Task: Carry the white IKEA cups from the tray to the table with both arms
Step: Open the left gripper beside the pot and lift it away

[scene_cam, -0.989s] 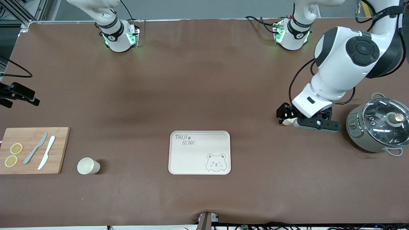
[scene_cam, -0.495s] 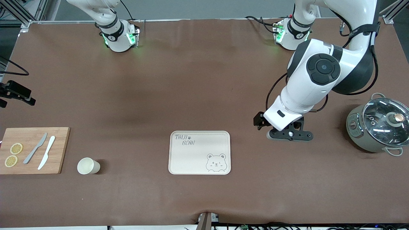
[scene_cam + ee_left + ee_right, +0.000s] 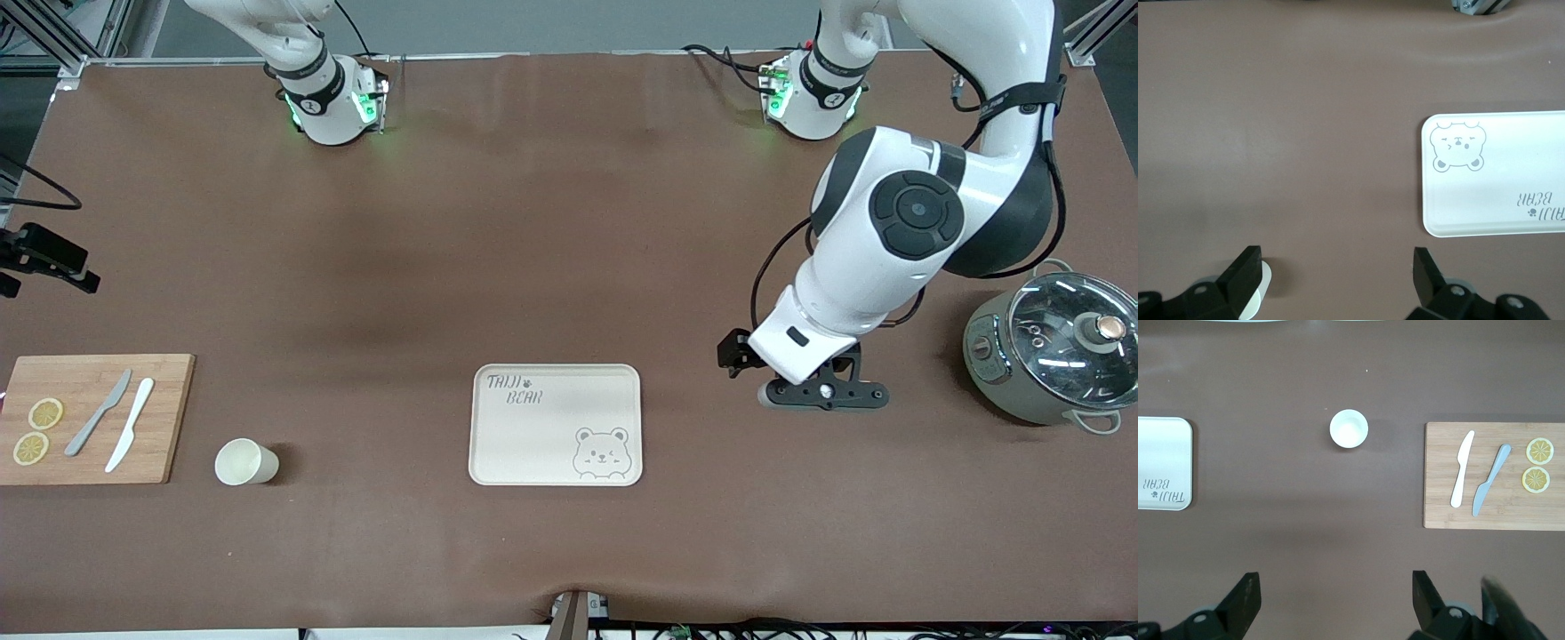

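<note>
Tray point(image 3: 533, 444) sits mid-table, bare; bear print and lettering fully exposed. Both cups are off it.

Cup one point(image 3: 244, 462): upright on the table point(image 3: 533, 222), toward the right arm's end, just beside the board point(image 3: 169, 418) but not touching it. Well apart from the tray, probably so that it reads as clearly delivered.

Cup two point(image 3: 1263, 293): only a pale sliver shows in the left wrist view, partly hidden by one finger point(image 3: 1245, 273). Cannot tell whether it touches. In the front view the arm hides it. It stands on the table between tray and pot point(image 3: 1053, 356).

Left gripper point(image 3: 1336, 260): over the table beside the tray, fingers spread wide, nothing between them. Looks like a posture after release.

Right gripper point(image 3: 1335, 580): high over the right arm's end of the table, fingers wide apart and empty, cup one and the board in its view. This arm waits.

Judgement: task looks essentially done. What remains is moving the left gripper away.
</note>
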Motion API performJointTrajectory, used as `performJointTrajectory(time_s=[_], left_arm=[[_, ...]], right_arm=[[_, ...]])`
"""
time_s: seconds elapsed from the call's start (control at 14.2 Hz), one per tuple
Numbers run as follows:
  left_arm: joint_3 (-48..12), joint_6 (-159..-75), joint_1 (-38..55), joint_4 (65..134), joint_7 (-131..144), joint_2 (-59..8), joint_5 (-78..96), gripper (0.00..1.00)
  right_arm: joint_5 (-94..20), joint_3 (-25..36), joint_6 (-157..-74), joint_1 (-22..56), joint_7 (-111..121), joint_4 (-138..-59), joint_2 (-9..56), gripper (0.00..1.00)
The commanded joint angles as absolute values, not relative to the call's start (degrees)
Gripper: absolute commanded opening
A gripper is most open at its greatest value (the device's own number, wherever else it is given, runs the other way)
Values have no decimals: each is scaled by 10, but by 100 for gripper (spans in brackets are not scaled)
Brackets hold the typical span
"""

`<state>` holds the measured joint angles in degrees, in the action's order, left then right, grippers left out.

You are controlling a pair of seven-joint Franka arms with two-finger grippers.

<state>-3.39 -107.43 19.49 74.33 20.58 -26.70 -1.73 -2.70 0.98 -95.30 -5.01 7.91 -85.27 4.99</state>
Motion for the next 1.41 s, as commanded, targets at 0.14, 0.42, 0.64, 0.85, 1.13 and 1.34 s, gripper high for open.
performJointTrajectory(time_s=[0.14,0.42,0.64,0.85,1.13,1.34], left_arm=[[-33,-1054,165,734,137,-241,-32,100],[-39,-979,93,756,17,-172,-26,100],[-39,-910,62,756,-34,-116,-23,100],[-39,-872,60,764,-33,-86,-21,100],[-40,-875,34,816,-38,-39,-19,100],[-40,-875,23,823,-39,-39,-19,100]], right_arm=[[3,38,-944,3,38,-849,45,100],[2,76,-946,33,37,-848,45,100],[1,82,-946,35,37,-853,44,100],[0,81,-947,34,37,-854,42,100],[-3,76,-949,22,37,-853,43,100],[-2,21,-948,-26,37,-853,43,100]])
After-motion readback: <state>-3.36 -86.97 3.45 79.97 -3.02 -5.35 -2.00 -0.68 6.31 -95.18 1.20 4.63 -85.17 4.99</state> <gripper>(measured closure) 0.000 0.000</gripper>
